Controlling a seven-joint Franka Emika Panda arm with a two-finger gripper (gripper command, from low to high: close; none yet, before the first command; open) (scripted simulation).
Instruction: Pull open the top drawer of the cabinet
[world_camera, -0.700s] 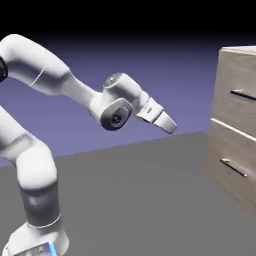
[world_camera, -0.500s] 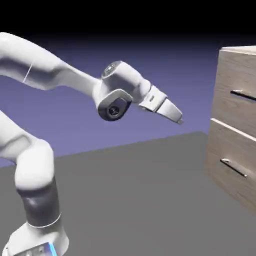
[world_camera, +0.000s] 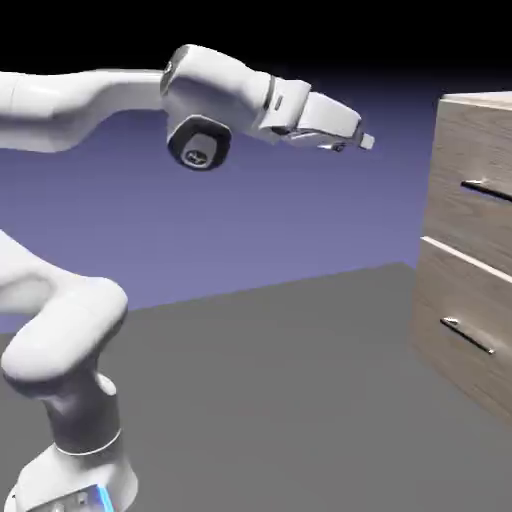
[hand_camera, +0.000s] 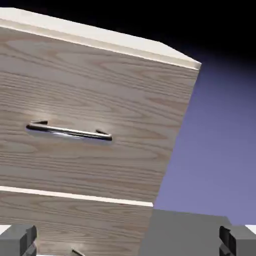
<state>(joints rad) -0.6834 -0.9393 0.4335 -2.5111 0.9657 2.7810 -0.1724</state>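
Gripper (world_camera: 364, 142) is hovering in open air, fingers spread wide and holding nothing, pointing toward the cabinet (world_camera: 470, 250) at the exterior view's right; well apart from it, likely lining up for an approach; top drawer (hand_camera: 95, 120) is sitting flush, not yet pulled; its silver handle (hand_camera: 69, 132) is lying left of centre in the hand view, so aim needs correcting.

Behind me a plain blue-violet backdrop (world_camera: 300, 230) fades to black along the frame's top. A flat grey table (world_camera: 280, 400) fills my lower frame, evenly lit.
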